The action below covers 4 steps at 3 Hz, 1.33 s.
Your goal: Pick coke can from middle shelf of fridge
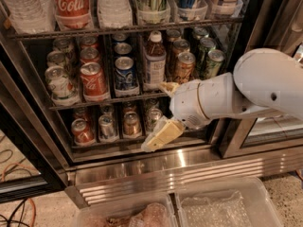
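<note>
The coke can (93, 82), red with white script and a silver top, stands at the front of a lane on the middle shelf (80, 102) of the fridge (156, 170). A second red can stands behind it. My gripper (156, 117) hangs in front of the shelves, to the right of the coke can and a little lower, clear of it. Its two beige fingers are spread apart with nothing between them. The upper finger (168, 87) is level with the middle shelf's edge. The lower finger (161, 135) is in front of the bottom shelf.
On the middle shelf stand silver cans (57, 82), a blue can (125, 74), a brown bottle (154, 63), and copper and green cans (208, 60). A tall Coca-Cola bottle (71, 4) stands above. Small cans (107, 126) fill the bottom rack. Clear bins (222, 205) lie below.
</note>
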### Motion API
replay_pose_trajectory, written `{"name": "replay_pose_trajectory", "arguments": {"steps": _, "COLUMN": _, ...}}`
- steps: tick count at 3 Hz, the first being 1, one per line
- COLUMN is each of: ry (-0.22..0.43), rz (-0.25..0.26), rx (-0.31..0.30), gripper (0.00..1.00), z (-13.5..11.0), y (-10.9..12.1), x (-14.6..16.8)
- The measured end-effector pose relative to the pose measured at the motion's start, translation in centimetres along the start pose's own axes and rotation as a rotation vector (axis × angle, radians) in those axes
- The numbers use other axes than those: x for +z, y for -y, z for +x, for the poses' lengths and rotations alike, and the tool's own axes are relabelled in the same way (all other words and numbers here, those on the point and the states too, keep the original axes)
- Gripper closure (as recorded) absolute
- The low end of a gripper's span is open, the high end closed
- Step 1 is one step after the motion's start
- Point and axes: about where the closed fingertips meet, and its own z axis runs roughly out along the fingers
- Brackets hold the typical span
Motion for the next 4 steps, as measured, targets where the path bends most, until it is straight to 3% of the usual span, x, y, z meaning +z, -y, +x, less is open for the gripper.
{"name": "replay_pose_trajectory", "arguments": {"steps": 2, "ry": 0.086, "rz": -0.050, "rx": 0.013, "gripper": 0.00, "z": -0.7, "y": -0.1, "x": 2.3}}
{"name": "replay_pose_trajectory", "arguments": {"steps": 4, "ry": 0.165, "rz": -0.107, "rx": 0.023, "gripper": 0.00, "z": -1.7, "y": -1.7, "x": 5.1}}
